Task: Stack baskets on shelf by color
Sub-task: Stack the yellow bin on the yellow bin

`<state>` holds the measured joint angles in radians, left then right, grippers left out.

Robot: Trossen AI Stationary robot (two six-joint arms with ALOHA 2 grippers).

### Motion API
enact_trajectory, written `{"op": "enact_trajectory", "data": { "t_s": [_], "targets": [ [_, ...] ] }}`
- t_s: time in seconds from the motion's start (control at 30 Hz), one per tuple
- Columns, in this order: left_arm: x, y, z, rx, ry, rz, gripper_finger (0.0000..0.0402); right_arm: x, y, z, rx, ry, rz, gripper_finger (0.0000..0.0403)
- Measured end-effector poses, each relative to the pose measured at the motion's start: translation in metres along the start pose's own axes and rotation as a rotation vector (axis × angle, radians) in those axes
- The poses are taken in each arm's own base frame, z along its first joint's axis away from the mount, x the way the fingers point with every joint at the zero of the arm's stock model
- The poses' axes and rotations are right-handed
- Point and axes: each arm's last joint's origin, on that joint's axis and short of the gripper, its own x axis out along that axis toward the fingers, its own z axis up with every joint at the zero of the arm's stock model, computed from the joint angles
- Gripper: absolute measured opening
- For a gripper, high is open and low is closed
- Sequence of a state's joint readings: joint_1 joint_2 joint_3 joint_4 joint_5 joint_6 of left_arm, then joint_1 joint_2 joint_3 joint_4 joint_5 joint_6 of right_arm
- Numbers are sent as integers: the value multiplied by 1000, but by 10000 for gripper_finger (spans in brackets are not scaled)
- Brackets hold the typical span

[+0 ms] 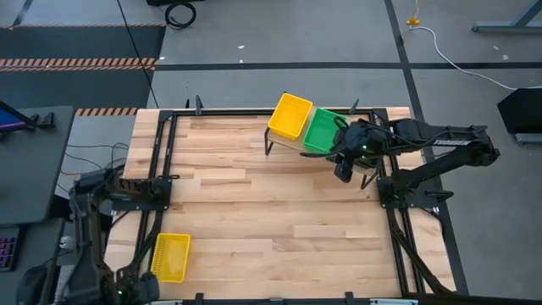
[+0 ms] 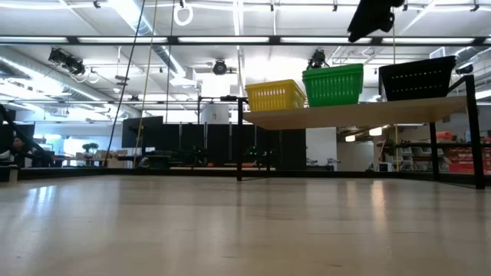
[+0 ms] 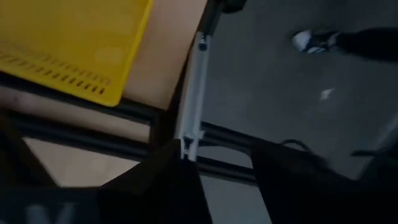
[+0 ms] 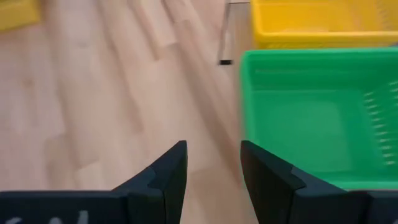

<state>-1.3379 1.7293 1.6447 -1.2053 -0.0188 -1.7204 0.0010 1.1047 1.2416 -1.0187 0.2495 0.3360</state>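
The light-wood shelf (image 2: 353, 115) stands at the table's far side. On it, from left to right in the low view, sit a yellow basket (image 2: 275, 95), a green one (image 2: 333, 84) that reaches higher, and a black one (image 2: 416, 77). From above I see the yellow (image 1: 290, 116) and green (image 1: 322, 130) baskets; my right arm covers the black one. My right gripper (image 4: 213, 158) is open and empty, raised over the bare table beside the green basket (image 4: 311, 118). Another yellow basket (image 1: 170, 257) lies flat at the near-left corner, close to my left gripper (image 3: 227, 186), which is open.
Black metal rails (image 1: 161, 182) run along the table's left and right sides. The middle of the plank tabletop (image 1: 271, 220) is bare wood. A person's shoe (image 3: 308, 40) shows on the floor beyond the table's edge.
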Motion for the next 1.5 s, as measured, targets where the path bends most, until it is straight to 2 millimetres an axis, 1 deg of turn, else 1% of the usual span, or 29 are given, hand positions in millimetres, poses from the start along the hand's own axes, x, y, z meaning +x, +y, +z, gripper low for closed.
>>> {"op": "enact_trajectory", "data": {
  "t_s": [0.13, 0.33, 0.5, 0.7, 0.87, 0.97, 1.07, 1.13, 1.27, 1.4, 1.5],
  "targets": [
    [22, -5, 11, 59, 34, 94, 217, -10, 9, -5, 26, -10, 74, 156],
    [43, -5, 44, 155, 17, 221, 231, -21, 22, -13, 15, -15, 148, 156],
    [69, -6, 61, 297, 15, 331, 231, -25, 33, -18, -4, -12, 198, 156],
    [100, -7, 66, 390, 43, 426, 231, -30, 44, -24, -4, 1, 245, 156],
    [122, -2, 67, 396, 61, 555, 231, -33, 50, -28, 23, 14, 271, 156],
    [137, 1, 67, 391, 71, 578, 228, -35, 53, -30, 47, 28, 293, 156],
    [153, 9, 67, 378, 108, 569, 219, -37, 56, -32, 69, 50, 322, 156],
    [159, 15, 68, 366, 126, 576, 211, -38, 58, -34, 82, 64, 341, 156],
    [163, 23, 77, 340, 135, 608, 191, -40, 62, -37, 110, 92, 373, 156],
    [165, 22, 87, 372, 110, 587, 166, -42, 65, -39, 140, 106, 384, 155],
    [166, 20, 97, 371, 82, 564, 139, -44, 67, -41, 162, 117, 392, 155]
  ]
}}
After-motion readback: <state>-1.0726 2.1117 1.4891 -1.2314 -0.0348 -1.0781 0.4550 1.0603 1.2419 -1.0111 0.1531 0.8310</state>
